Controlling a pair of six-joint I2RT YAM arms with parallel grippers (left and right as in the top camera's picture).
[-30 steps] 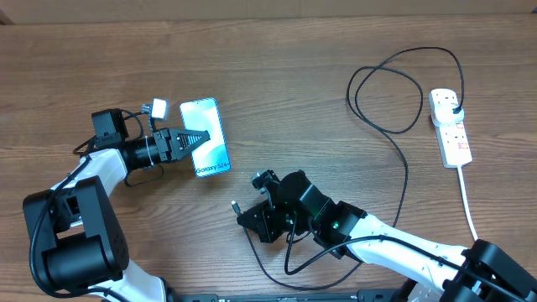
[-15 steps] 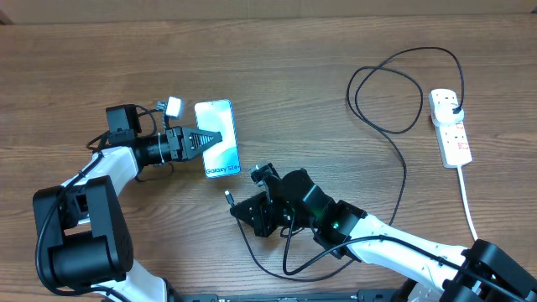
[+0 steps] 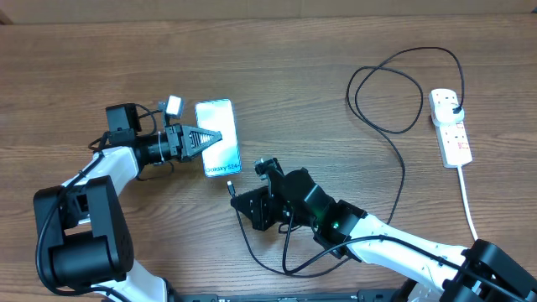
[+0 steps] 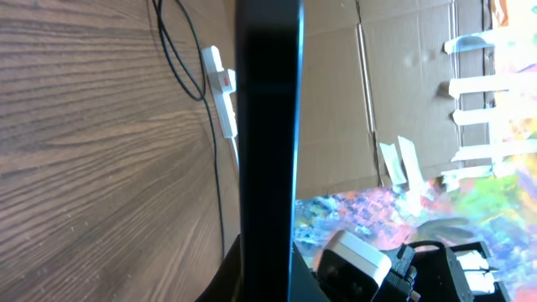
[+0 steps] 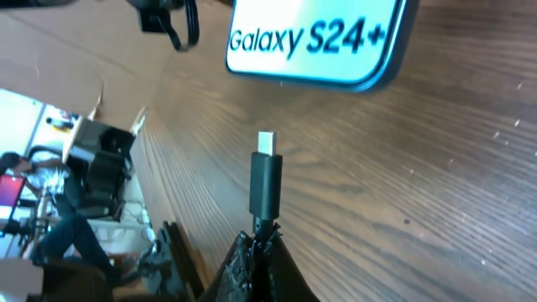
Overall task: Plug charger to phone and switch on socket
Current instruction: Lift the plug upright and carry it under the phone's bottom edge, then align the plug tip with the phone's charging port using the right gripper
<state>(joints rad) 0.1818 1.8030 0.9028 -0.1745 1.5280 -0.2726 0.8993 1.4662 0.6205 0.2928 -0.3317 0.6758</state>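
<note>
Obs.: over the last second the left gripper (image 3: 215, 137) carries the phone (image 3: 216, 113) a little to the right across the table (image 3: 294, 75), then holds it in place for the last half second. It is clamped shut on the phone's long edge, and the left wrist view shows the phone (image 4: 267, 126) edge-on between the fingers. In the same span the right gripper (image 3: 239, 200) moves up toward the phone. It is pinched shut on the charger (image 3: 405, 176) just behind the connector tip (image 3: 230, 185). In the right wrist view the connector tip (image 5: 266, 180) stands upright in the right gripper (image 5: 256, 243), pointing at the lower edge of the phone (image 5: 323, 38), near it but not touching. Judgement: both arms are set up for insertion; what remains is a fine alignment of tip to port, which is not visible from here. Containers: none on the table. The nearest equivalent is the socket (image 3: 450, 126), well apart at the right, with the charger's plug (image 3: 453, 105) seated in its far outlet. Whether its switch is on cannot be told; that step looks untouched.
</note>
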